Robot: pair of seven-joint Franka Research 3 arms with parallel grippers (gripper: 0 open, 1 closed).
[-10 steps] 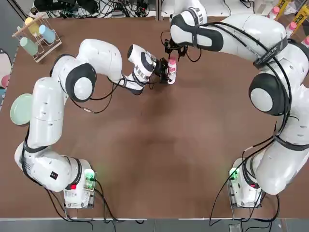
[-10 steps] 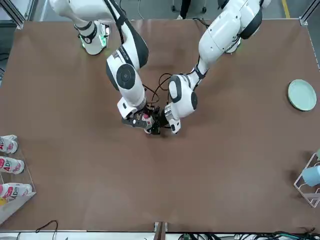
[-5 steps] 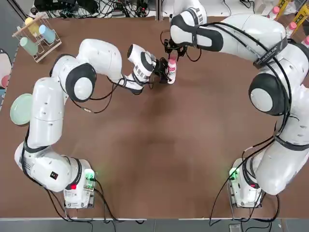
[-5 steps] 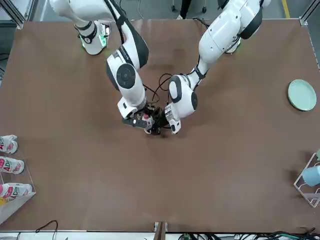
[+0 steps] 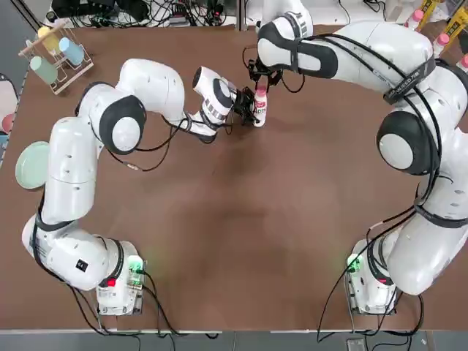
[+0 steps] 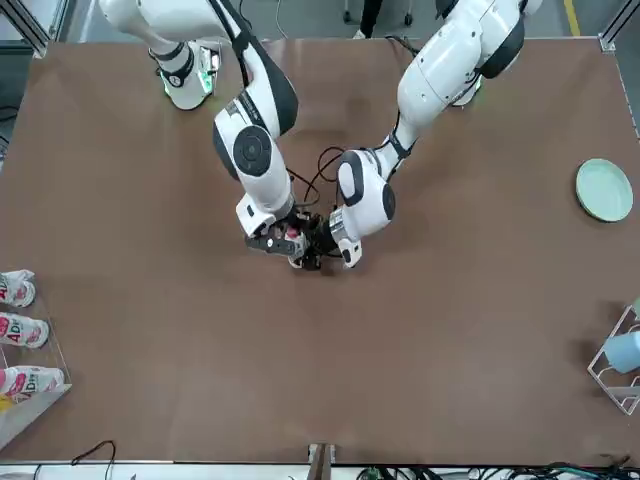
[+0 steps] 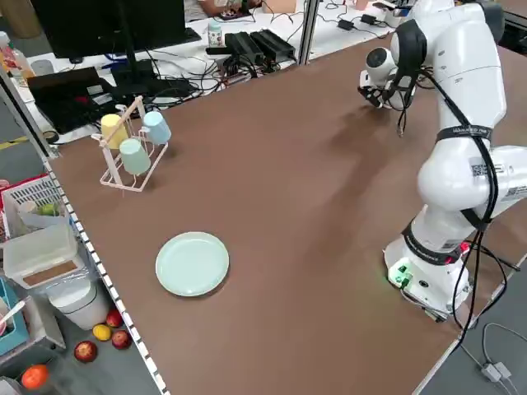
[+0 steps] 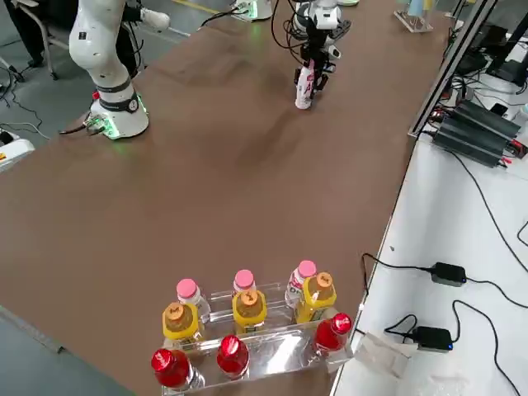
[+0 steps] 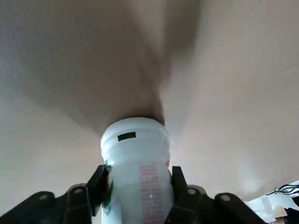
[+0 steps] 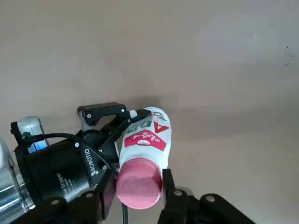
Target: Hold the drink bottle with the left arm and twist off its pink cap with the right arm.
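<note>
Two arms meeting over the table, left gripper (image 9: 138, 191) clamping the drink bottle (image 9: 136, 154), right gripper (image 10: 140, 186) closing around the pink cap (image 10: 139, 184).

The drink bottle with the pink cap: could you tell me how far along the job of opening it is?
Already done: the left gripper is shut around the body of the drink bottle, holding it on the table.
In hand: the right gripper has its fingers on either side of the pink cap; I cannot tell how firmly.
Left: twisting the cap off, as it still sits on the bottle.
</note>
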